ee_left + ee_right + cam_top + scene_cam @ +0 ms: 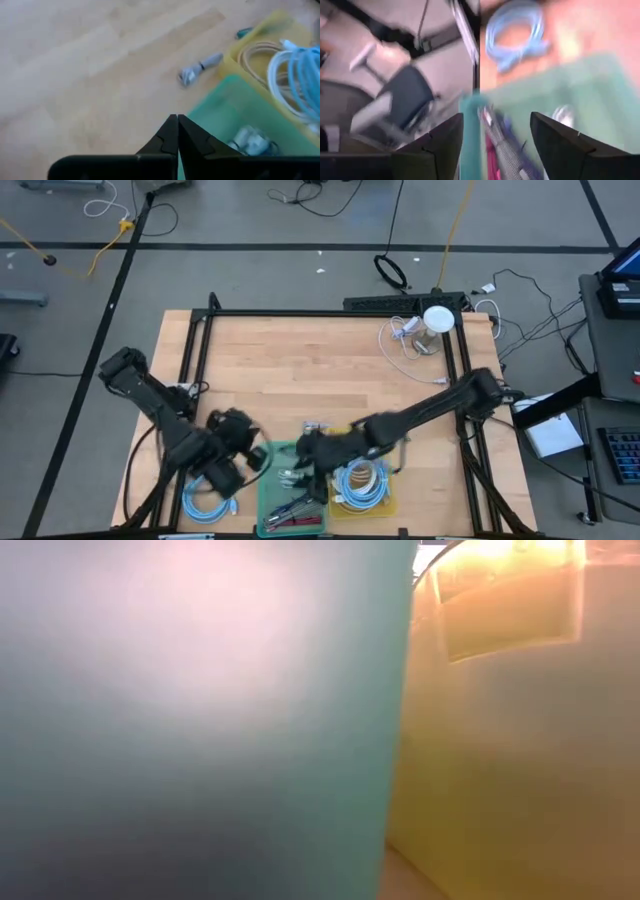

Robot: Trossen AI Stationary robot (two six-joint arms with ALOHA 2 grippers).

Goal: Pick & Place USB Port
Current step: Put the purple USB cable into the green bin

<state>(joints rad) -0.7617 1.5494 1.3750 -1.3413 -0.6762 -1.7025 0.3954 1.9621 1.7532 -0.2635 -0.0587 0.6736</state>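
Observation:
A small grey USB connector [199,68] lies flat on the wood just beyond the far edge of the bins [316,427]. A green bin [275,510] and a yellow bin [385,502] stand side by side at the near edge. In the green bin lie a small silvery part [250,140] [563,115] and tools with red handles [300,520]. My left gripper [177,124] [254,452] is shut and hovers at the green bin's left far corner. My right gripper [502,142] [302,464] is open, tilted over the green bin's inside.
Coiled white and blue cables [358,483] fill the yellow bin. A blue cable coil [205,502] lies on the table left of the green bin. A white round object with cords [437,320] sits at the far right corner. The bins' walls [200,720] block the low view.

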